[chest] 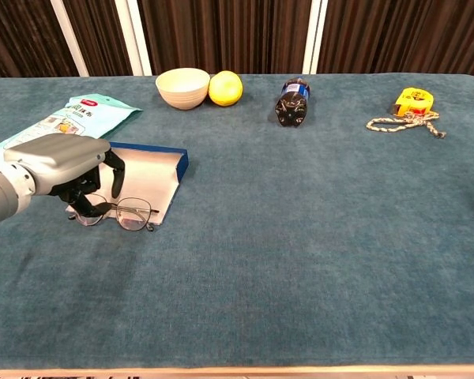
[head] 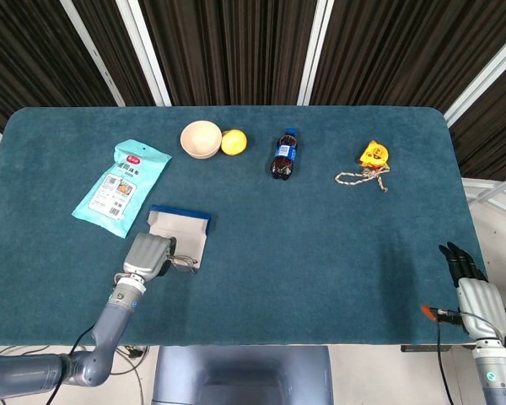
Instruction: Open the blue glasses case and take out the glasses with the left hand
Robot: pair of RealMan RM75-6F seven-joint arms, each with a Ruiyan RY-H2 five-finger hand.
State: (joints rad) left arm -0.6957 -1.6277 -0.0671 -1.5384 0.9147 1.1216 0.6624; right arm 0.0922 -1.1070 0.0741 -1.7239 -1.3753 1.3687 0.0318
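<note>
The blue glasses case (head: pixel 179 228) (chest: pixel 146 172) lies open on the table's left side, its grey lining up and its blue wall at the far edge. Thin-framed glasses (head: pixel 184 264) (chest: pixel 133 213) rest on the case's near edge, lenses toward me. My left hand (head: pixel 148 254) (chest: pixel 63 161) hovers over the left end of the glasses, fingers (chest: pixel 109 175) arched down around the left lens, which is partly hidden. The glasses still lie flat. My right hand (head: pixel 467 277) is off the table's near right corner, fingers straight, holding nothing.
A teal snack bag (head: pixel 121 186) (chest: pixel 71 114) lies just behind the case. At the back are a cream bowl (chest: pixel 182 87), a yellow fruit (chest: pixel 226 88), a small cola bottle (chest: pixel 292 100), and a yellow tape measure with cord (chest: pixel 411 105).
</note>
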